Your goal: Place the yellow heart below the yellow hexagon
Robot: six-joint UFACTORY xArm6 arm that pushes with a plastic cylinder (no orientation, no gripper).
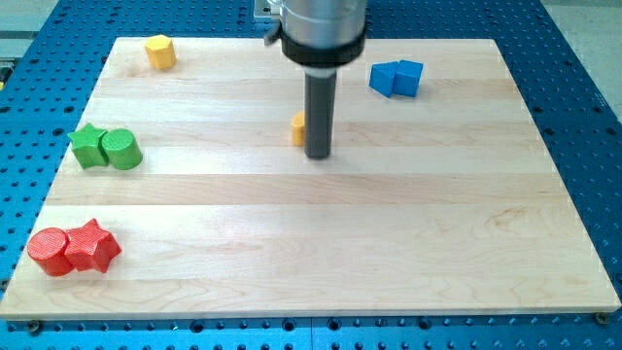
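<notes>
Yellow heart (297, 127) sits near board centre, mostly hidden behind the rod; the tip (319, 155) is just at its 4 o'clock, touching or nearly. No pincer on this arm, so nothing held. Yellow hexagon (160, 52) is far at 10 o'clock, top-left corner. Wooden board (389, 243) w/ other blocks around.

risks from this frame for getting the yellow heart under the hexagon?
1. My tip sits on the view's right of the yellow heart, which is mostly hidden behind the rod, so contact is hard to judge.
2. The yellow hexagon lies near the board's top-left corner; an overshooting push could knock it off.
3. Drifting low could disturb the green star and green cylinder.
</notes>
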